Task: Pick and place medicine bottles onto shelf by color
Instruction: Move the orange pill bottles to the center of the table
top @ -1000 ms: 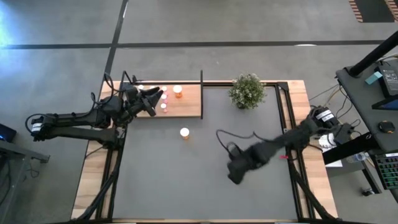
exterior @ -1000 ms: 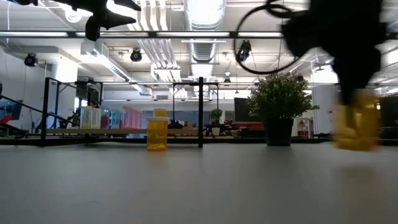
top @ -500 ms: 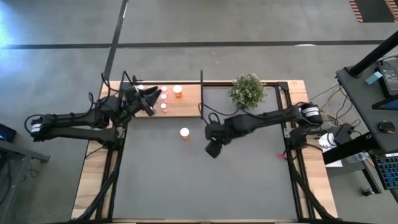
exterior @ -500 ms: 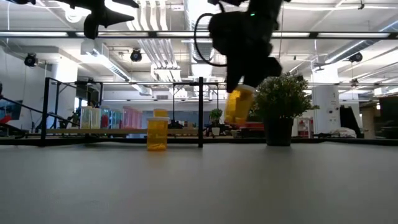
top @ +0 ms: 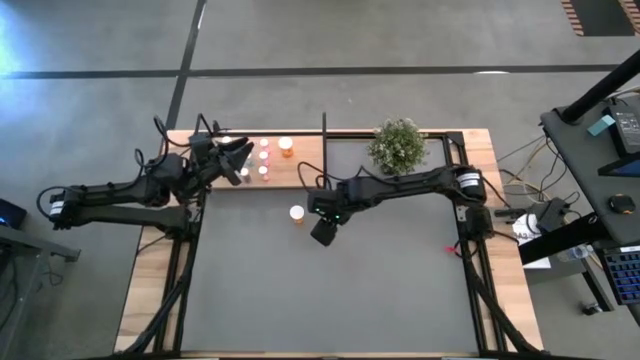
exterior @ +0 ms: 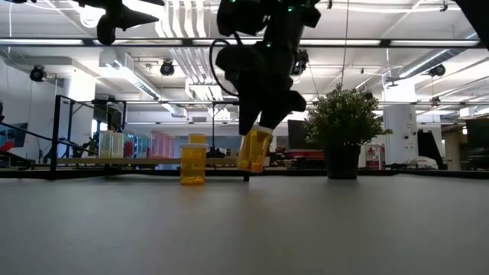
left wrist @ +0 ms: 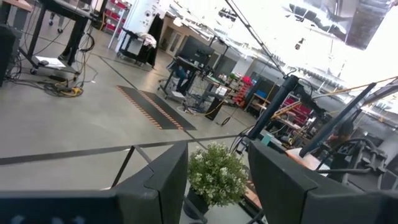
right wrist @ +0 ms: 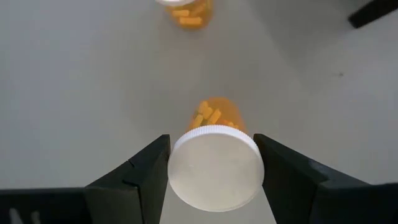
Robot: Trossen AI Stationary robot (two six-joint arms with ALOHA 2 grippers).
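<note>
The right gripper (top: 322, 228) hangs above the dark grey tabletop (top: 330, 290), its two fingers clamped on the white cap end of an orange bottle (right wrist: 214, 157) — the right wrist view shows the cap wedged between both pads, with the pill-filled body hanging below. In the low view the carried bottle rides tilted and clear of the surface, which suits a transfer toward the shelf (top: 300, 172), a light-wood board with black posts at the far left of the table. A second orange bottle (top: 297, 213) stands upright on the tabletop just left of the gripper and just in front of the shelf; it is judged to be still awaiting placement. Several small white-capped bottles (top: 263, 157) already stand on the board, an orange one among them, so the carried one probably belongs beside that. The left gripper (top: 238, 158) is poised over the shelf's left end; its wrist view shows the fingers apart with nothing between them, aimed across at the potted plant (top: 397, 146), which stands at the table's far edge, right of the shelf. The tabletop is matte and flat. Beyond it lies an open workshop floor with desks, racks and cabling under bright overhead lighting.
</note>
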